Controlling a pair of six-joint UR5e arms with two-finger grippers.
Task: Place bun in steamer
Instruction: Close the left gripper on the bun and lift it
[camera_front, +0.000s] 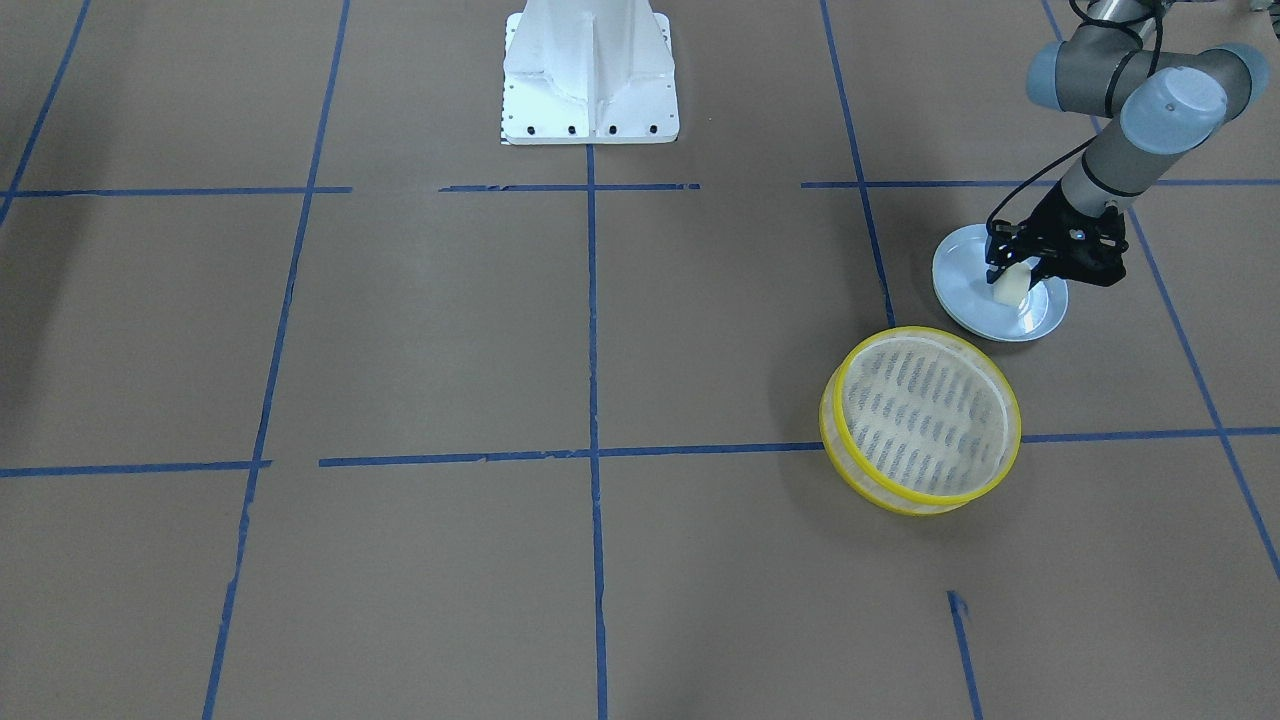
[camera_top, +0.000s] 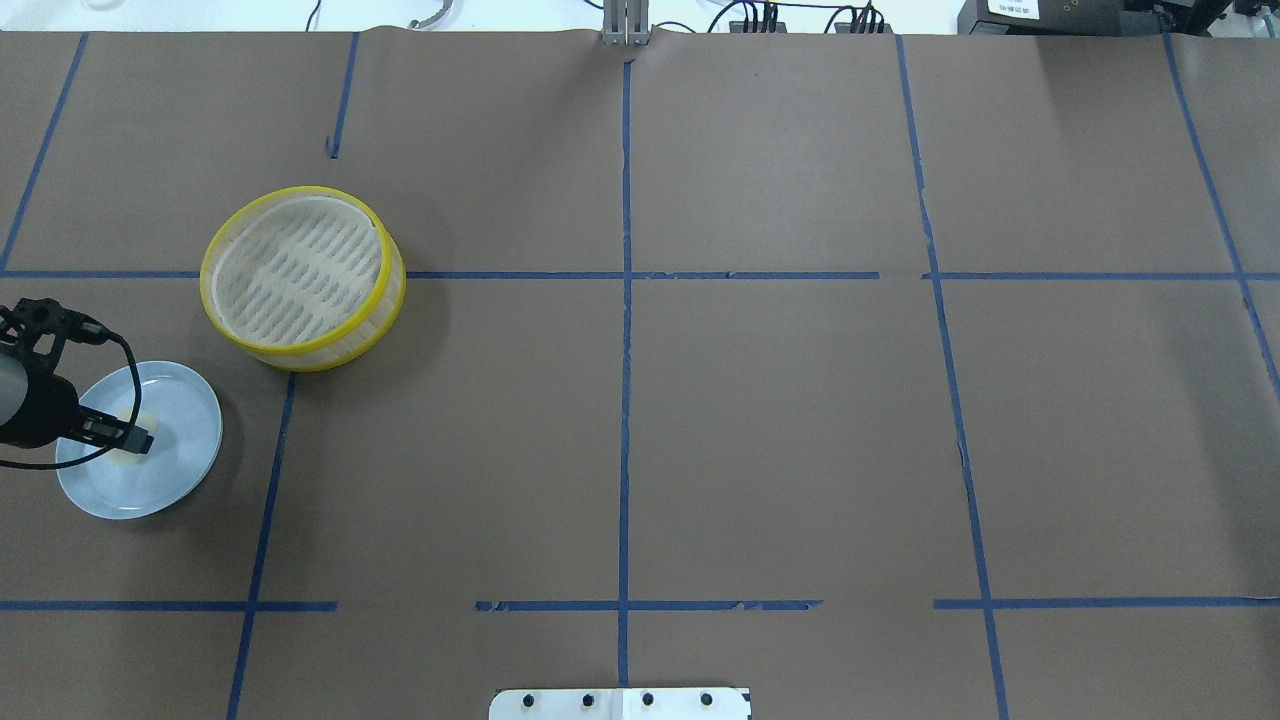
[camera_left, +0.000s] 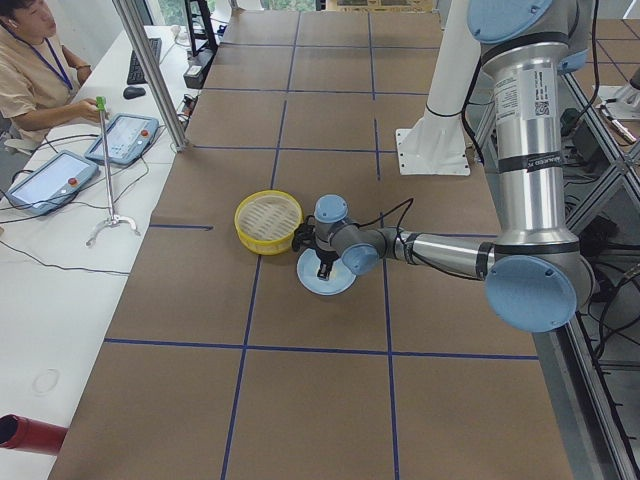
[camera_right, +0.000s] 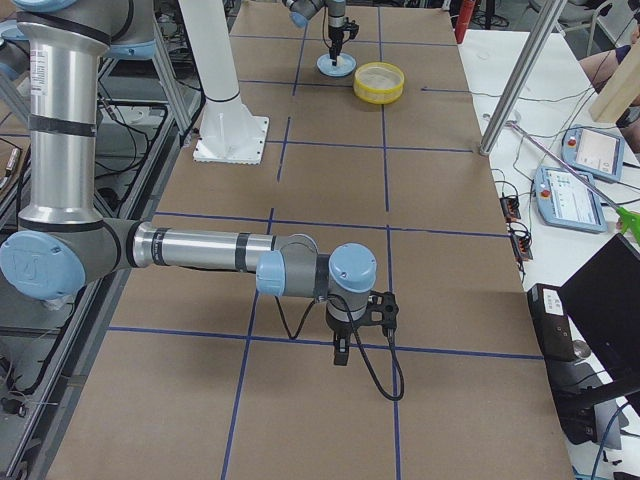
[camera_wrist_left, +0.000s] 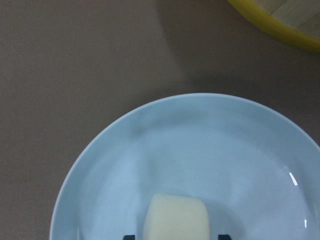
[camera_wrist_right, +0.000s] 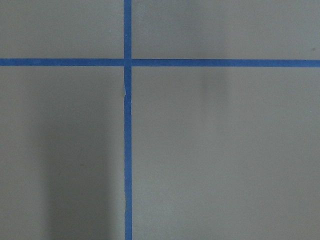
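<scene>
The bun (camera_wrist_left: 176, 217), a small cream-white block, lies on the pale blue plate (camera_wrist_left: 200, 140). My left gripper (camera_front: 1014, 278) hangs over that plate with a finger on either side of the bun (camera_front: 1012, 288). In the left wrist view a small gap shows between each fingertip and the bun, so the gripper is open. The steamer (camera_front: 832, 440), yellow-rimmed with a slotted floor and nothing in it, stands just beside the plate (camera_top: 170, 470) on the side away from the robot. My right gripper (camera_right: 342, 355) points down over bare table far from both; whether it is open or shut cannot be told.
The white robot base (camera_front: 590, 80) stands at the middle of the robot's edge of the table. Blue tape lines (camera_top: 625, 350) mark the brown table into squares. An operator (camera_left: 35, 70) with tablets sits beyond the far side.
</scene>
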